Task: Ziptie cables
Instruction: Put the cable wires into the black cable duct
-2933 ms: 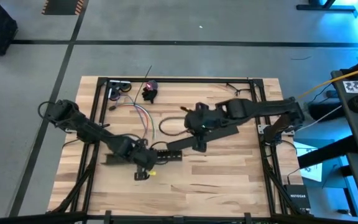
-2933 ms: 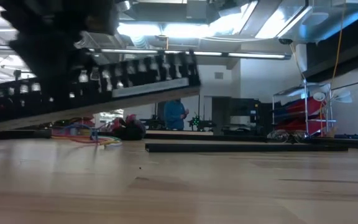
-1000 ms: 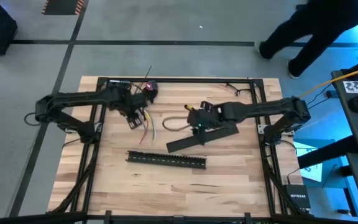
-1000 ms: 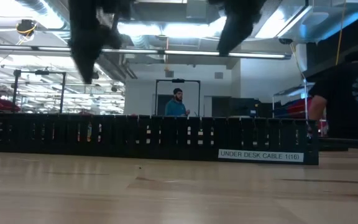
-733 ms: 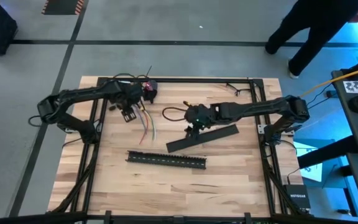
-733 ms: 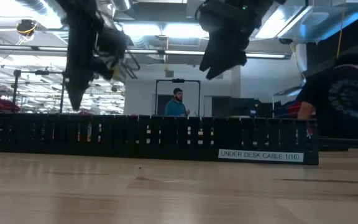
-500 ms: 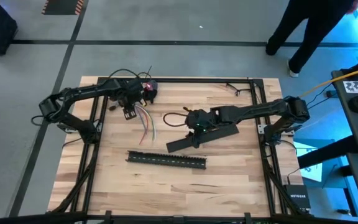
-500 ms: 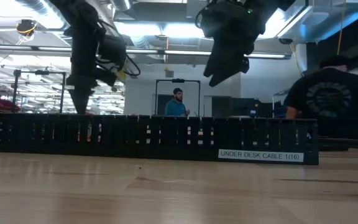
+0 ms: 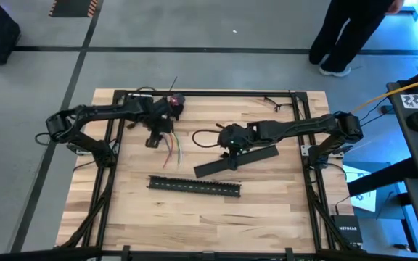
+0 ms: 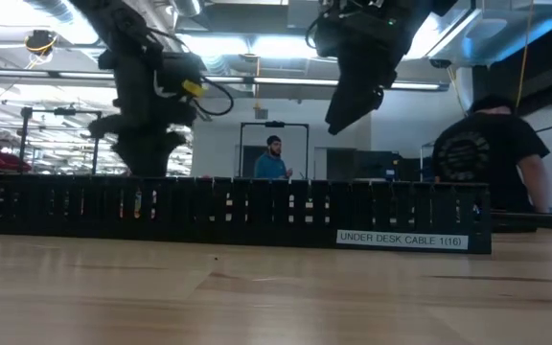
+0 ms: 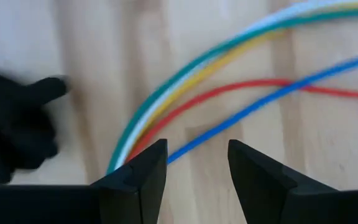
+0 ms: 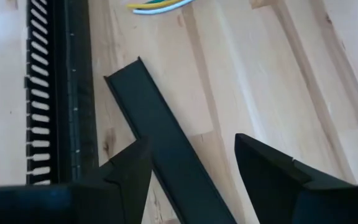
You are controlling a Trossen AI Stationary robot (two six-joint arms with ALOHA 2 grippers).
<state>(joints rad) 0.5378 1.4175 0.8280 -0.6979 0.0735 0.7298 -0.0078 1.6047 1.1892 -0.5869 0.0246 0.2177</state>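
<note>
Wood shows bare around the cables (image 9: pixel 171 148), which from above lie fanned beside your left tool (image 9: pixel 155 138), come down at their far end since a second ago. Low across the table, the slotted channel (image 10: pixel 228 213) hides them. Your left wrist shows spread fingers (image 11: pixel 138 177) straddling the blue wire (image 11: pixel 260 102), nothing pinched. Your right tool (image 12: pixel 191 168) hovers spread over the flat cover (image 12: pixel 160 140).

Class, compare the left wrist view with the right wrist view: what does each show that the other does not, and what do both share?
Only the left wrist view shows the red wire and the blue wire, lying on the wood just past the open jaws of the left gripper.

Only the right wrist view shows the slotted channel and the flat black cover, the cover passing under the open jaws of the right gripper.

Both show the wooden table and green, white and yellow wires.
</note>
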